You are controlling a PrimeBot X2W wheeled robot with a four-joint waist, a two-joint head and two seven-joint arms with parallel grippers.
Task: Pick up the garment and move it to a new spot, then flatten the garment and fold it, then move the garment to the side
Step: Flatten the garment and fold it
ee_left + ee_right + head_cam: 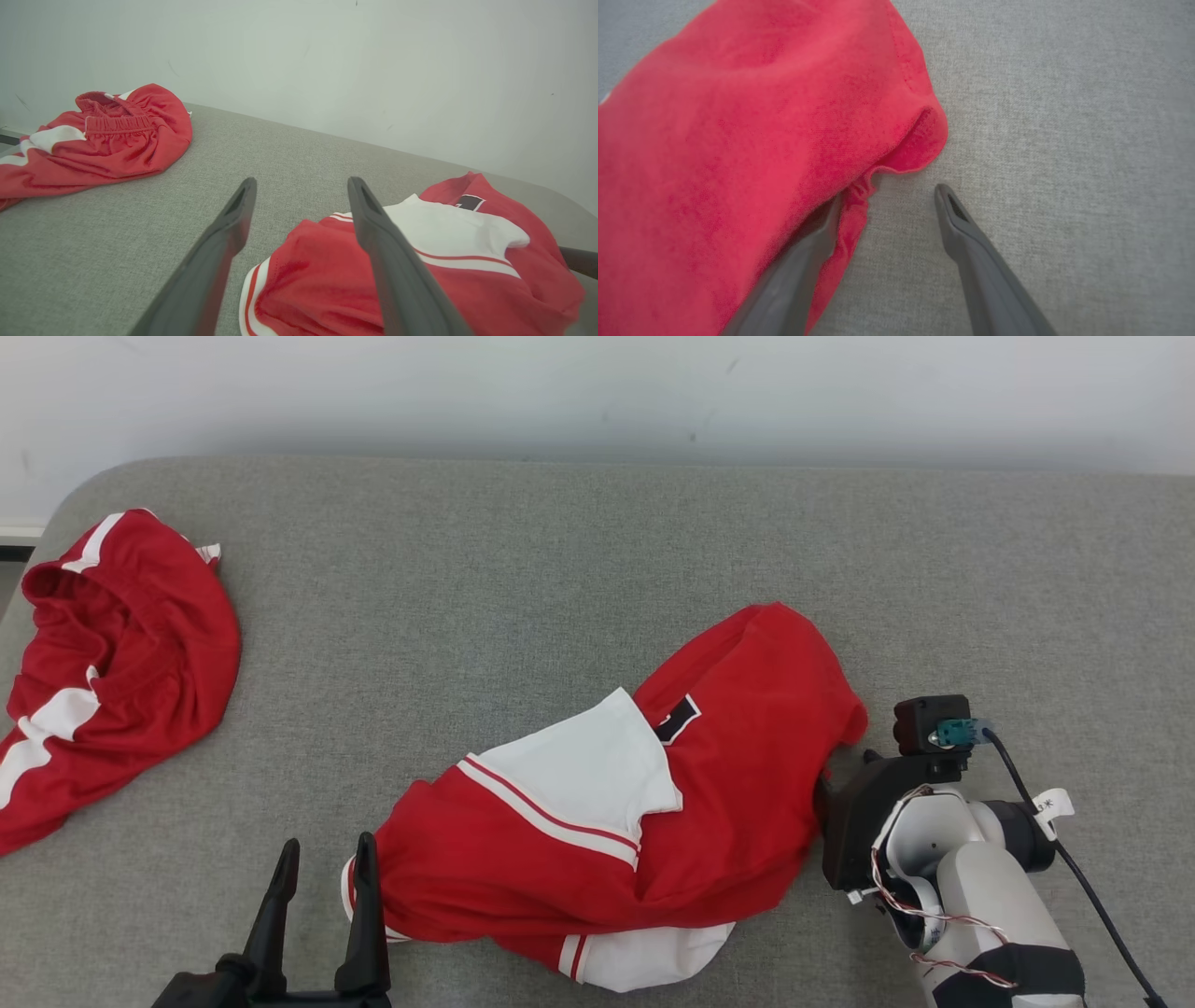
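The garment (728, 775), a red jersey with white panels and a black mark, lies crumpled at the centre front of the grey padded surface (560, 569). My left gripper (327, 845) stands open at its left edge, the right finger hovering over the white, red-striped hem; the left wrist view has the garment (317, 280) rising just behind that finger of the left gripper (302, 182). My right gripper (889, 196) is open at the garment's (738, 116) right edge. Its left finger is tucked under a red fold, and its right finger (952, 219) rests on bare fabric. My right arm (980, 877) comes in from the lower right.
A second red and white garment (121, 663) lies bunched at the surface's far left, its elastic waistband (117, 123) plain in the left wrist view. A white wall (597, 392) runs behind. The surface's rounded corner is at the upper left.
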